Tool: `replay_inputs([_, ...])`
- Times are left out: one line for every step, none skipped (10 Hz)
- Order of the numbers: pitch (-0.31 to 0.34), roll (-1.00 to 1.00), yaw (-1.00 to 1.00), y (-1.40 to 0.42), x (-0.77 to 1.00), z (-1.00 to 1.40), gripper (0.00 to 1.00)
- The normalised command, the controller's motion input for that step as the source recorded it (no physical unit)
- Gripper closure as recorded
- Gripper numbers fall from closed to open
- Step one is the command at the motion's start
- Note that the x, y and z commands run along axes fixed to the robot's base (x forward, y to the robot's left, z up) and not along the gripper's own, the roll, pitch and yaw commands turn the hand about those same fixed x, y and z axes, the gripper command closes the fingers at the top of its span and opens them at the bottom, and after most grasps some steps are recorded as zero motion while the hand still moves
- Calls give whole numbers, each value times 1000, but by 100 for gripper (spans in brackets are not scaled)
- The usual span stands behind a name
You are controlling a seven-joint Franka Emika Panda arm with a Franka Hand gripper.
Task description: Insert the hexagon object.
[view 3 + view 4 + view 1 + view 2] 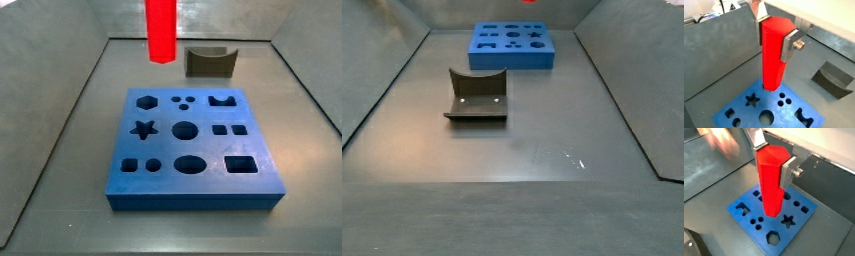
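Note:
My gripper (775, 37) is shut on the hexagon object (773, 60), a long glossy red bar. The flat silver fingers (791, 45) clamp its upper end, and it hangs upright. In both wrist views the bar's lower end is above the blue block (741, 107) with shaped holes and clear of it. The gripper (773, 160) and the red bar (771, 188) show the same way over the blue block (744, 208), whose hexagon hole (774, 238) is open. In a side view only the bar (160, 30) shows, high over the far left of the block (194, 140); the gripper is out of frame.
The dark fixture (210, 62) stands on the floor beyond the block and also shows in another side view (477, 95) and a wrist view (834, 80). Grey walls enclose the floor on all sides (80, 100).

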Motion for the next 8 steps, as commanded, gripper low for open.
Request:
replay_inputs([0,50,0,157,-297,-546,100])
replay_inputs([-133,41,0,83,-471,-1000,100])
replay_inputs([-121,0,0,129,-511,-1000,100])
replay_inputs([-66,0,0,134,-243,-1000,100])
replay_inputs([-96,43,0,80,-209,-1000,100])
replay_inputs([-110,117,0,0,-177,-969,100])
replay_inputs([-83,79,0,49,-60,-814,100])
replay_inputs([-11,1,0,140,0,-643,100])
